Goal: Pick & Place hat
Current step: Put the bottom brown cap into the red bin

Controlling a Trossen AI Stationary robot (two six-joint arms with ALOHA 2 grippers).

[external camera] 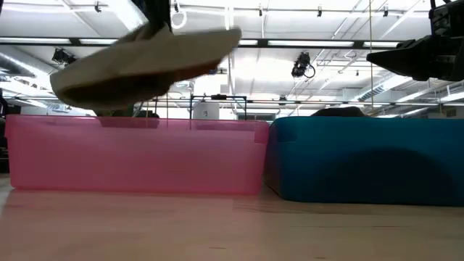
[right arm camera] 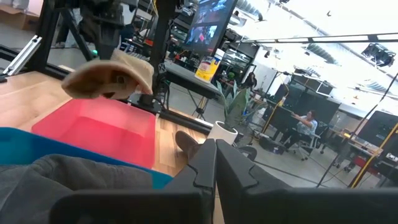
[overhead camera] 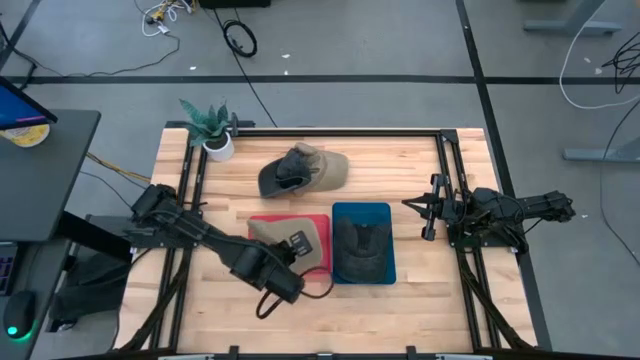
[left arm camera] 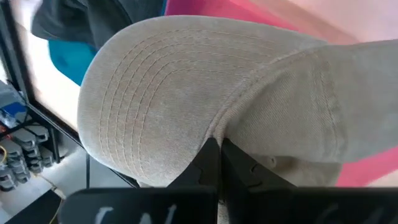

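Note:
A tan cap [overhead camera: 268,232] hangs in the air over the pink bin [overhead camera: 316,222]. The low view shows the tan cap [external camera: 145,65] above the pink bin's rim [external camera: 138,123]. My left gripper [overhead camera: 296,243] is shut on it. In the left wrist view the cap's stitched brim [left arm camera: 149,93] fills the picture. A dark grey hat [overhead camera: 360,250] lies inside the blue bin [overhead camera: 386,210]. Another tan and dark cap [overhead camera: 305,170] rests on the table farther back. My right gripper [overhead camera: 422,206] waits shut beside the table's right rail, touching nothing. My left gripper [left arm camera: 217,155] pinches the tan cap between its two fingers at the seam where brim meets crown [left arm camera: 231,127]. In the low view the fingers [external camera: 161,16] come down from above. The cap is lifted clear of the bin and tilted, one end higher than the other.
A potted plant [overhead camera: 214,132] stands at the far left corner of the table. Black rails [overhead camera: 446,170] run along both sides of the table. Bare wood lies along the near edge [overhead camera: 330,315] and between the bins and the right rail.

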